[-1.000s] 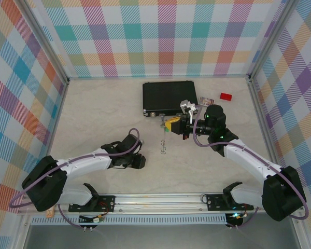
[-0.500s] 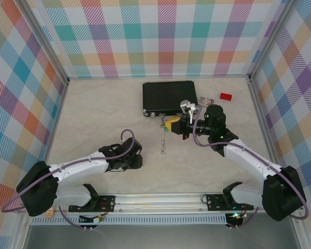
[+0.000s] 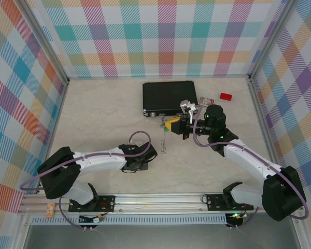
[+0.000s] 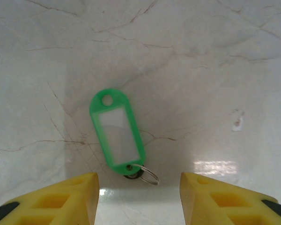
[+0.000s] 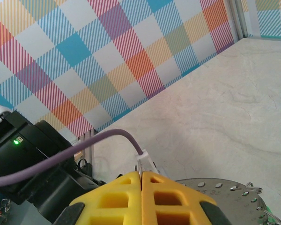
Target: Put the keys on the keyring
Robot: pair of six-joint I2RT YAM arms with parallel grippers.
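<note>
One of the keys (image 4: pixel 117 136), a bright-green oblong tag with a small wire loop (image 4: pixel 149 176) at its near end, lies flat on the marble table. My left gripper (image 4: pixel 139 183) hovers open just short of it, a yellow fingertip (image 4: pixel 79 192) on each side of the loop. From above, the left gripper (image 3: pixel 146 155) sits near the table's middle, covering the key. My right gripper (image 5: pixel 141 174) is shut on a thin metal edge, the keyring (image 5: pixel 139 165). In the top view the right gripper (image 3: pixel 169 124) holds the keyring (image 3: pixel 164 141) edge-on in front of the black case.
A black case (image 3: pixel 168 95) lies at the back centre, with a small card (image 3: pixel 206 100) and a red block (image 3: pixel 226 96) to its right. Plaid walls and metal rails close in three sides of the table (image 3: pixel 98 114).
My left arm has swung right towards the table's middle and its jaws have spread wider. The right arm and the keyring have stayed put.
</note>
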